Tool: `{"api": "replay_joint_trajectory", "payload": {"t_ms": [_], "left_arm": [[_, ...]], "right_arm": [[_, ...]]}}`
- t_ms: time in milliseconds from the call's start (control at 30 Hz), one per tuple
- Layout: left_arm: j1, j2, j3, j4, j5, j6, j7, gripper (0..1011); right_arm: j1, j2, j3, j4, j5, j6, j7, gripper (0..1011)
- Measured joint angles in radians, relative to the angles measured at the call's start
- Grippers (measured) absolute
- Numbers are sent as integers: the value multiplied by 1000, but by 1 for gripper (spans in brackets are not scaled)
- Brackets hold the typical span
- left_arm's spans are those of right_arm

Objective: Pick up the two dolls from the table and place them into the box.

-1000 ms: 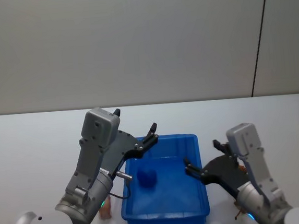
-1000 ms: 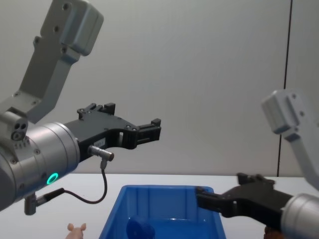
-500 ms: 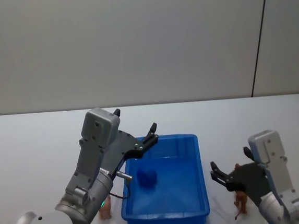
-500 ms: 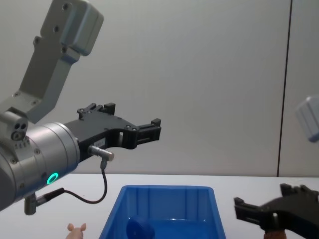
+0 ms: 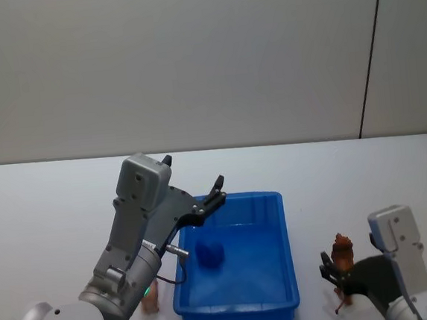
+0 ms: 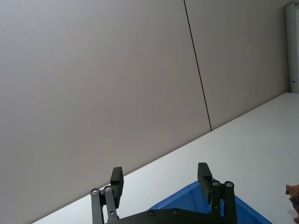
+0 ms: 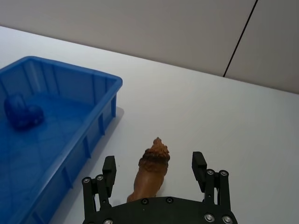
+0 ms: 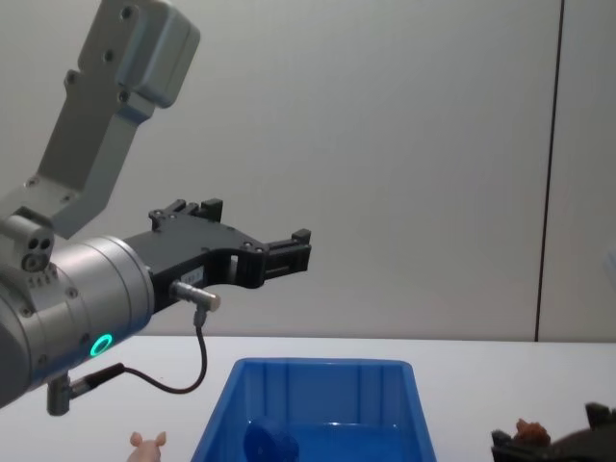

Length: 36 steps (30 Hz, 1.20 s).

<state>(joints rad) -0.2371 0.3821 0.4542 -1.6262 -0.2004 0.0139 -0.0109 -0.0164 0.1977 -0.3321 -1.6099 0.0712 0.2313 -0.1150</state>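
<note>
A dark blue round lump (image 5: pixel 210 253) sits low in the scene, a little left of centre. Far behind stands a plain grey wall (image 5: pixel 189 57), with a thin dark seam (image 5: pixel 371 50) slanting down its right side.

White table (image 5: pixel 45 197): flat, plain, wide, running off left and right. Blue box (image 5: pixel 238 316) sits on it at the near side, about centre. Brown lion doll (image 5: pixel 343 252) stands on the tabletop just right of the box, clear of its wall. Pink pig doll (image 8: pixel 148 443) on the table left of the box, by its near-left corner.
</note>
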Motion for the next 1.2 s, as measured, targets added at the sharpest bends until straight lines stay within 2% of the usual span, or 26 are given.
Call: {"api": "replay_joint_trajectory", "payload": {"t_ms": [500,1067,1200], "left_arm": [[0,0,0,0,0,0,0,1001],[0,0,0,0,0,0,0,1001],[0,0,0,0,0,0,0,1001]], "right_arm": [[-17,-20,-4,41,20,11,-39,1001],[8,-63,-9,123,29,-40,-45,1001],[18,-71,-8,140,30,-47,-48,949]]}}
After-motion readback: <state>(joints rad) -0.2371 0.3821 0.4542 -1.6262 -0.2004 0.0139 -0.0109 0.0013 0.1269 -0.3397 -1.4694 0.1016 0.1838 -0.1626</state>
